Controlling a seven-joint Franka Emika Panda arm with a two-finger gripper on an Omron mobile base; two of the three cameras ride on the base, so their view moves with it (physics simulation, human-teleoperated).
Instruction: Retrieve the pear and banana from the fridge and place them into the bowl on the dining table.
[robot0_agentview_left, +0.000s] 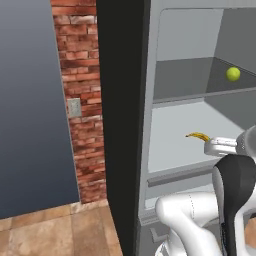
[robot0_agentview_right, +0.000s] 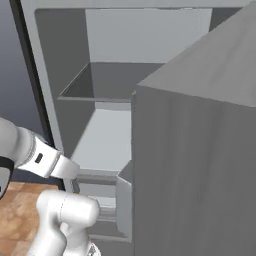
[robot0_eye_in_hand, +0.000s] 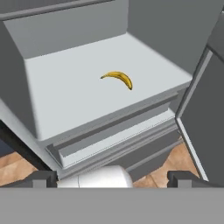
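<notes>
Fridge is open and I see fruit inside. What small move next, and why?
Probably ease the open claw forward and down toward the banana: it lies loose on the lower shelf, straight ahead, while the pear sits higher up.

We see fridge (robot0_agentview_left: 150, 150) open, light grey shelves inside. Pear (robot0_agentview_left: 233, 74) on upper shelf, far right. Banana (robot0_agentview_left: 198, 136) on shelf below, beside white arm link (robot0_agentview_left: 222, 146). Brick wall (robot0_agentview_left: 82, 100) with grey switch plate (robot0_agentview_left: 74, 107) left of fridge.
</notes>
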